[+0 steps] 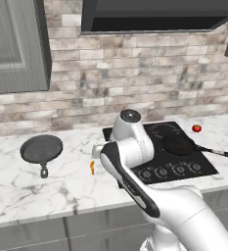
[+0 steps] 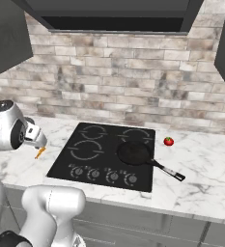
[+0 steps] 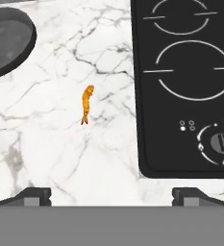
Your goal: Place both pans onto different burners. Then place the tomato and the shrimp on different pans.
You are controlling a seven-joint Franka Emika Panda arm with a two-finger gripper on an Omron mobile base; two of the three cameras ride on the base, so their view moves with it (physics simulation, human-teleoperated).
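Observation:
The dark grey skillet (image 1: 41,148) lies on the marble counter left of the cooktop (image 1: 184,169), and its rim shows at the upper left of the hand view (image 3: 7,41). On the front right burner rests the blacker long-handled pan (image 2: 134,153), also seen from the left (image 1: 178,144). The tomato (image 2: 168,141) sits on the counter right of the cooktop. Between skillet and cooktop lies the orange shrimp (image 3: 87,103) (image 1: 92,167). My gripper (image 3: 111,196) hangs above the counter, near the shrimp, open with nothing between its widely spread fingertips (image 3: 34,194).
The left burner rings (image 3: 192,69) (image 2: 87,150) are bare. Round knobs (image 3: 221,142) line the cooktop's front edge. A brick wall and a range hood stand behind, and the counter's front edge runs just below the knobs.

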